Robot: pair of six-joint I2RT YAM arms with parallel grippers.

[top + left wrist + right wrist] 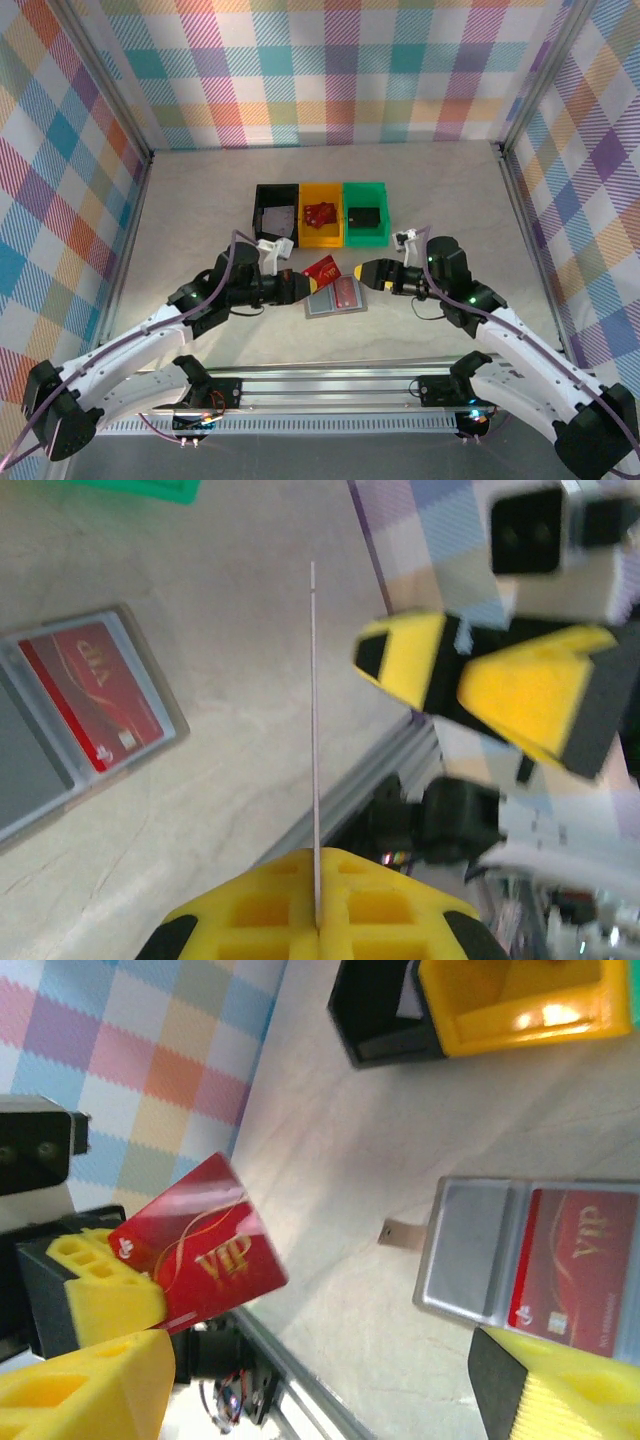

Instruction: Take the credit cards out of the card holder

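Observation:
The grey card holder [318,305] lies open on the table between the two grippers, with a red credit card [347,293] in its right pocket. My left gripper [303,283] is shut on a second red credit card [322,268], lifted well above the holder. In the left wrist view that card [313,730] stands edge-on from the closed yellow fingers [270,910]. The right wrist view shows its VIP face [200,1245] and the holder [470,1250]. My right gripper [362,272] hangs open just right of the held card, holding nothing.
Three bins stand in a row behind the holder: black [258,215], yellow [321,186] and green [365,186], each with something small inside. The metal rail [330,385] runs along the near edge. Checked walls close in the table on three sides.

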